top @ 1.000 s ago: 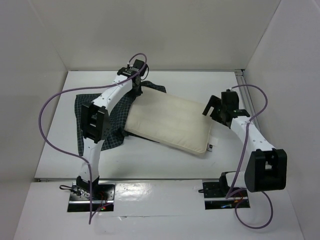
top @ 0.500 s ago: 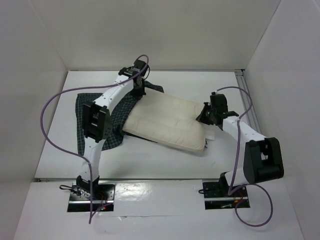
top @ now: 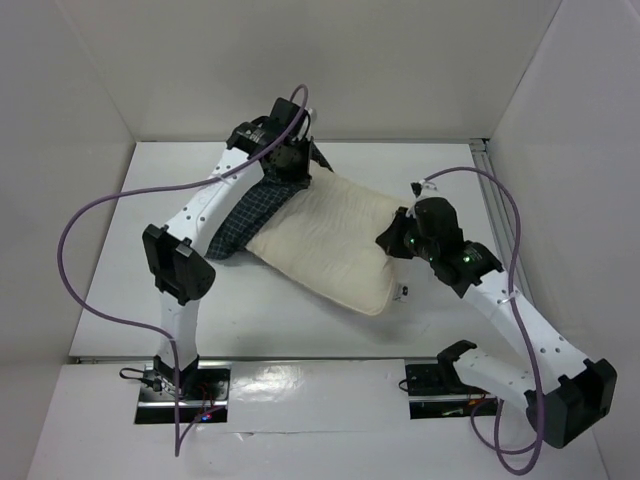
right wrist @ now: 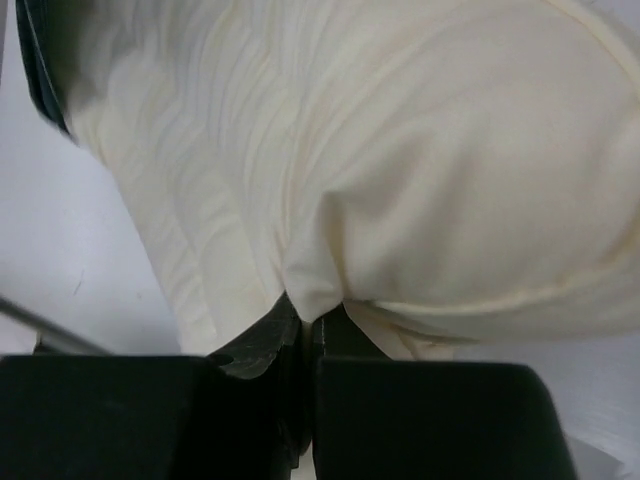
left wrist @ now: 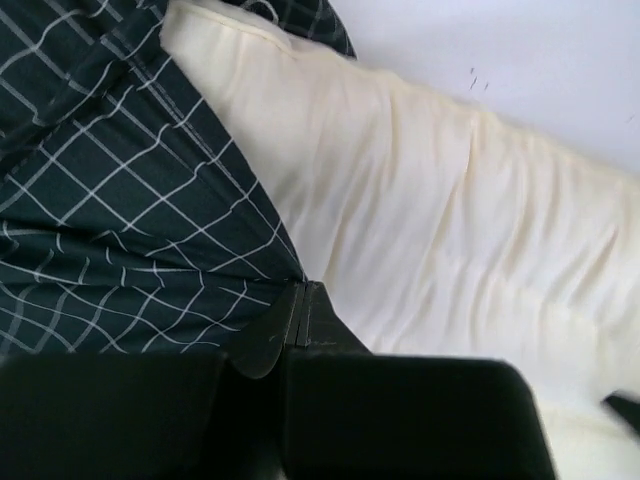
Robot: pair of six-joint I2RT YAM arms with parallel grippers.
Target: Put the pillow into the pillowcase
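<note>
From above, both arms have changed in the last second. The left pincer [top: 297,160], slightly open before, is now closed on the far edge of the dark navy-green fabric pillowcase [top: 243,215] with white checks. It has lifted that edge, so the cloth no longer lies spread flat but hangs as a band below and to the left of this pincer. The right pincer [top: 393,240], wide open before, has closed on the right end of the large, soft, cream rectangular pillow [top: 335,240]. The pillow is between the two pincers, its right end held up off the white tabletop, and is more bunched than before. Its long axis runs diagonally from the left pincer toward the right one, and its far-left end points at the pillowcase. I judge that pushing it in can now begin.

In the left wrist view, the left pincer [left wrist: 300,300] pinches the checked pillowcase [left wrist: 120,200]. The pillow [left wrist: 450,220] lies just to its right, touching the cloth.

In the right wrist view, the right pincer [right wrist: 305,315] grips a fold of the pillow [right wrist: 420,150], which fills the space ahead of it.
</note>
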